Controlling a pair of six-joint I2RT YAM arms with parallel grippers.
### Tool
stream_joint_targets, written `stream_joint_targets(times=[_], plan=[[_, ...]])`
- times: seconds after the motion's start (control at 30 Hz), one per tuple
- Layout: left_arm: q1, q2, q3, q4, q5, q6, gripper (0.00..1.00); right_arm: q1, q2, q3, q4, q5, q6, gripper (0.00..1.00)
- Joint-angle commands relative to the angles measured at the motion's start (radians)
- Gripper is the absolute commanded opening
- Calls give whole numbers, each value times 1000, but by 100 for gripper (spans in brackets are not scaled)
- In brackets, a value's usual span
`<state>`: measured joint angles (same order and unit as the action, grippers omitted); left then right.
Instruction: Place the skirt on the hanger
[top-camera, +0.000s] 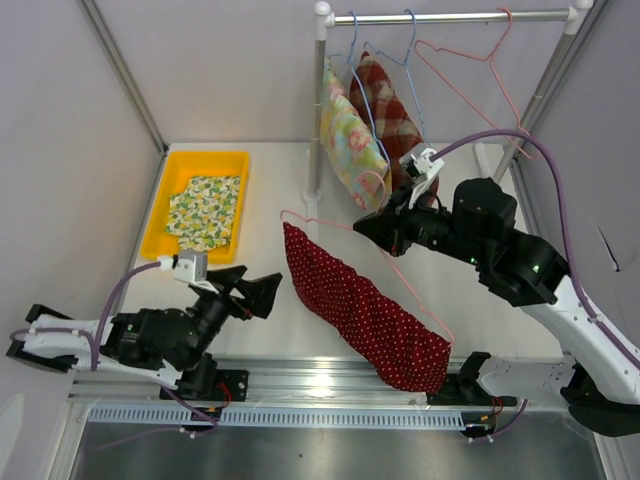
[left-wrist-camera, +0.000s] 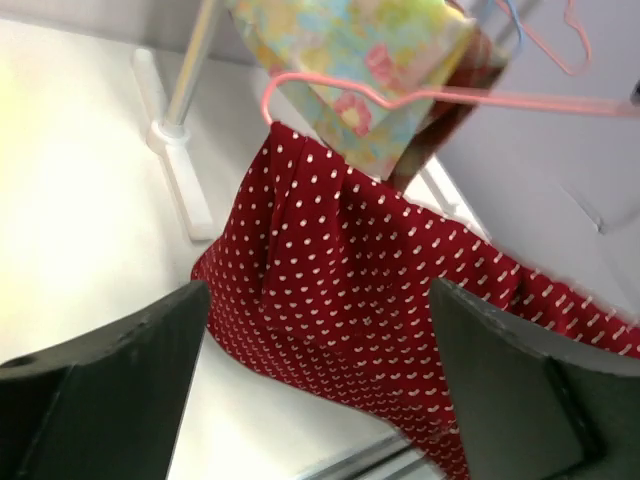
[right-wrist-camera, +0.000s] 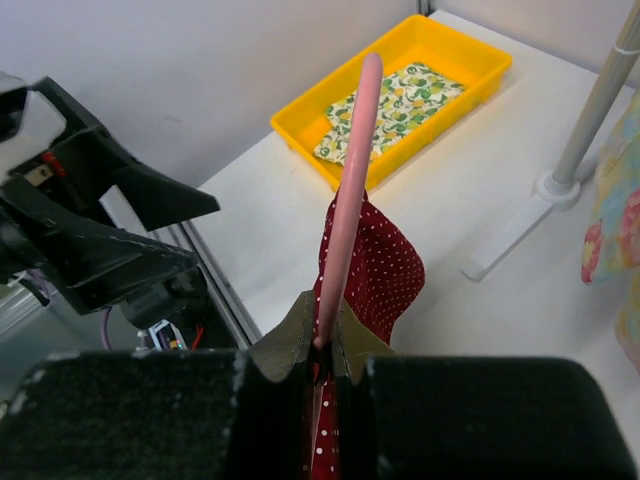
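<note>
A red skirt with white dots (top-camera: 365, 308) hangs draped over a pink wire hanger (top-camera: 330, 224), held tilted above the table. My right gripper (top-camera: 372, 231) is shut on the hanger's wire; in the right wrist view the pink hanger (right-wrist-camera: 348, 190) runs up from between the shut fingers (right-wrist-camera: 322, 340), with the skirt (right-wrist-camera: 385, 270) below. My left gripper (top-camera: 268, 291) is open and empty, just left of the skirt's upper end. In the left wrist view the skirt (left-wrist-camera: 370, 290) fills the space beyond the open fingers, and the hanger (left-wrist-camera: 400, 97) shows above it.
A yellow tray (top-camera: 232, 160) at the back left holds a folded floral cloth (top-camera: 203, 211). A clothes rail (top-camera: 450, 17) at the back carries a floral garment (top-camera: 350, 145), a dark red plaid garment (top-camera: 392, 115), two blue hangers (top-camera: 385, 50) and an empty pink hanger (top-camera: 470, 60). The rail's post (top-camera: 318, 110) stands towards the back of the table.
</note>
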<state>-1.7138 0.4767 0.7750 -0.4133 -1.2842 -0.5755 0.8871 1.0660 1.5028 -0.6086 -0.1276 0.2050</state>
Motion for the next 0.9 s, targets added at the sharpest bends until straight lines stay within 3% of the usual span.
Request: stream_joint_targets(times=[0.0, 0.03, 0.1, 0.2, 0.27, 0.4, 0.57, 0.7, 0.87], plan=[[141, 37, 1, 253, 245, 355, 95, -14, -34, 70, 32, -67, -13, 0], [181, 69, 67, 172, 253, 324, 95, -17, -37, 70, 33, -60, -10, 0], [293, 89, 87, 197, 444, 368, 95, -37, -38, 68, 40, -85, -6, 0], [425, 103, 104, 195, 535, 373, 91, -57, -29, 74, 40, -119, -6, 0], [509, 129, 118, 170, 690, 359, 89, -74, -17, 85, 41, -168, 4, 0], [776, 168, 119, 168, 972, 304, 74, -125, 6, 119, 23, -216, 20, 0], [891, 204, 90, 243, 1236, 266, 65, -263, 46, 155, 59, -360, 71, 0], [951, 215, 75, 289, 1353, 256, 68, -375, 89, 186, 85, -547, 129, 0], [1020, 267, 80, 300, 1433, 258, 71, -428, 100, 197, 112, -613, 160, 0]])
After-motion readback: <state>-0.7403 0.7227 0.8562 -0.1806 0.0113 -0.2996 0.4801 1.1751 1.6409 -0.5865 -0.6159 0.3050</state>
